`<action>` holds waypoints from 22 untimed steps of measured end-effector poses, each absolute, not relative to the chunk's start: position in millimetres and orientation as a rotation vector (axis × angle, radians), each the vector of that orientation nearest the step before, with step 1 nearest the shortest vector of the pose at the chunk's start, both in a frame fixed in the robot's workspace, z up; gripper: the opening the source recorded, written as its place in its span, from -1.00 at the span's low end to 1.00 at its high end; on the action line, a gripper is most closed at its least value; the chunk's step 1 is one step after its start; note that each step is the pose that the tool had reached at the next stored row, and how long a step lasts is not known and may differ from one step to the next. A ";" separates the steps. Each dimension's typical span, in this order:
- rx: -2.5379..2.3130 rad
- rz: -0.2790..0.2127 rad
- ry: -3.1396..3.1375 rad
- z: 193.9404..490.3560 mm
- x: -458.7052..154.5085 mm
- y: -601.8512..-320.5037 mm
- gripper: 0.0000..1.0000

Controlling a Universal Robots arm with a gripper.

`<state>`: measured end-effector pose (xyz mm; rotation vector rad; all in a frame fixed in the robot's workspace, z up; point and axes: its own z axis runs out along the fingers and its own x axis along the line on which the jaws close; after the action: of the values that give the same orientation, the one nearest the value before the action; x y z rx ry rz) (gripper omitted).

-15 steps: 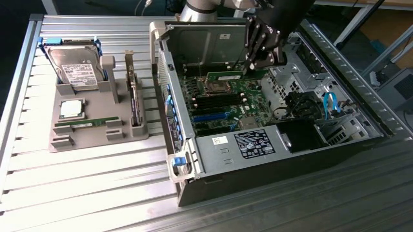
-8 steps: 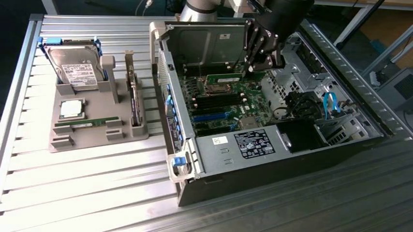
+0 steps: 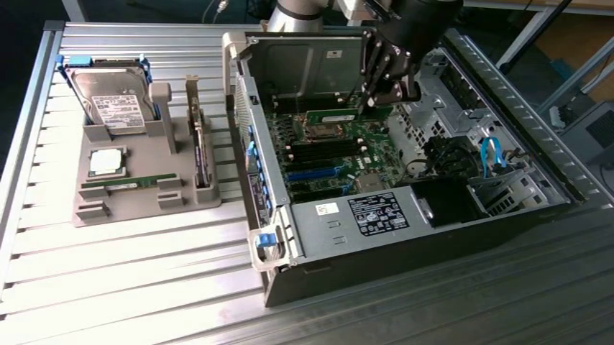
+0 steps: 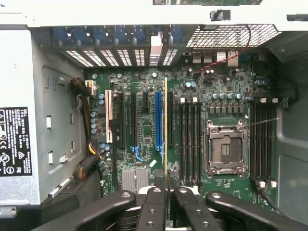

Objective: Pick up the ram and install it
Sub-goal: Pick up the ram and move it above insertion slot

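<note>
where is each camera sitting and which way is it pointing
Exterior view: off the arm, high up, looking down at a slant on the open computer case and the grey parts holder on the slatted table; the arm's end and the gripper show, shut on the ram.
Wrist view: on the wrist, looking straight into the case at the motherboard; the gripper's fingers show, the ram edge-on between them.
Shared: the gripper, the ram, the motherboard and its processor socket.

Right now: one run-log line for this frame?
gripper: shut on ram | ram: held over motherboard inside open case, not seated | tray: hard drive, processor
</note>
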<state>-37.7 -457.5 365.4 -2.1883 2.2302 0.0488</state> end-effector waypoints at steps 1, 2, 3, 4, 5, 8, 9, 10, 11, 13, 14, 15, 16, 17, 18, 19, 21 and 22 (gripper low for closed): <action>-2.188 0.049 2.230 365.5 -37.7 -457.5 -0.75; -2.188 0.049 2.230 365.5 -37.7 -457.5 -0.75; -2.188 0.049 2.230 365.5 -37.7 -457.5 -0.75; -2.188 0.049 2.230 365.5 -37.7 -457.5 -0.75; -2.188 0.049 2.230 365.5 -37.7 -457.5 -0.75; -2.188 0.049 2.231 365.5 -37.8 -454.4 -0.75; -2.188 0.049 2.230 365.5 -37.7 -450.5 -0.75; -2.188 0.049 2.231 365.5 -37.7 -447.6 -0.75; -2.188 0.049 2.230 365.5 -37.7 -446.0 -0.75; -2.188 0.049 2.230 365.5 -37.7 -442.9 -0.75; -2.188 0.049 2.230 365.5 -37.7 -441.4 -0.75; -2.188 0.049 2.231 365.5 -37.7 -439.9 -0.75; -2.188 0.049 2.231 365.5 -37.7 -438.5 -0.75; -2.188 0.049 2.230 365.4 -37.7 -437.1 -0.75; -2.188 0.049 2.230 365.4 -37.7 -435.8 -0.75; -2.188 0.049 2.230 365.4 -37.7 -434.6 -0.75; -2.188 0.049 2.230 365.3 -37.7 -431.6 -0.75; -2.188 0.049 2.230 365.4 -37.7 -430.2 -0.75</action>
<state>-37.7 -430.2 365.4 -2.1884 2.2304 0.0487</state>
